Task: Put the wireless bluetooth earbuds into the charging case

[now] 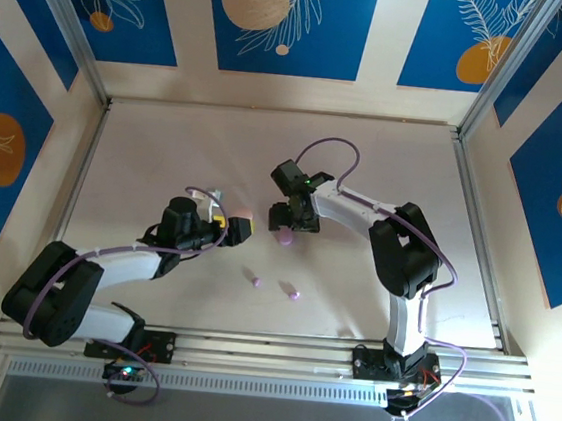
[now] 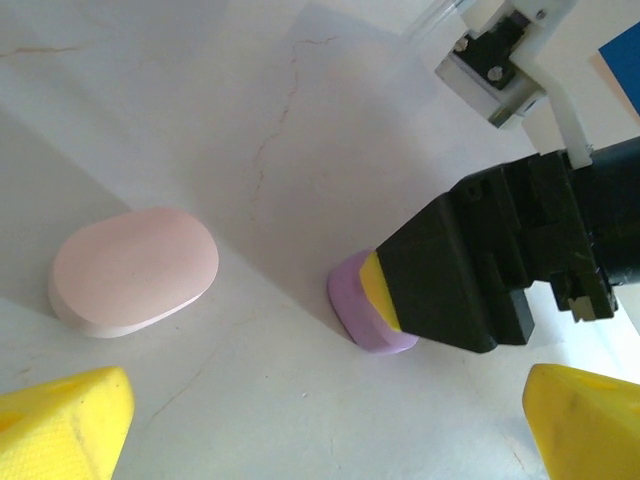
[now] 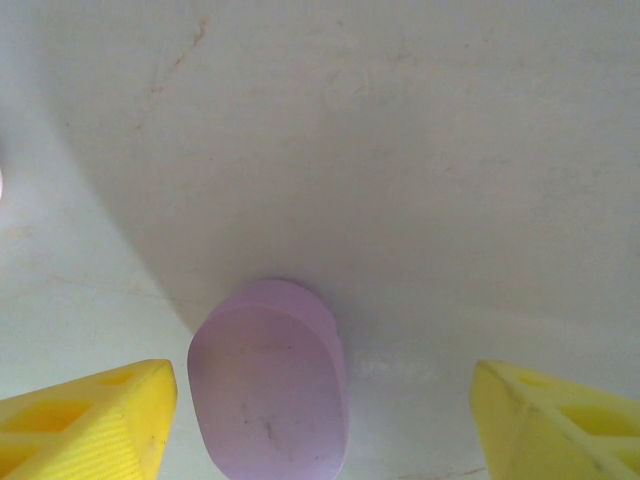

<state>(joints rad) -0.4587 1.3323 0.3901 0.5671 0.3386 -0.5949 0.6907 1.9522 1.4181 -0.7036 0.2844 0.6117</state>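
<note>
Surface (image 1: 167, 148): white; purple earbuds (image 1: 256, 281) loose, near side.
Earbuds: likely light, slick; pinch sides.
Left pincer (image 2: 320, 430): wide, empty.
Right pincer (image 3: 325, 425): wide, astride purple case (image 3: 265, 380).

One light purple earbud (image 1: 256, 281) is seen lying on the counter (image 1: 167, 148), with a second earbud (image 1: 293, 294) near it. The purple case (image 3: 268, 390), oval and closed, is laid flat nearby. The pink case (image 2: 135, 270), likewise closed, is set apart from it.

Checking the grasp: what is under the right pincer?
The lilac oval case, lying on the table between the open right pincer fingers. It is closed, so its inside is hidden.
</note>
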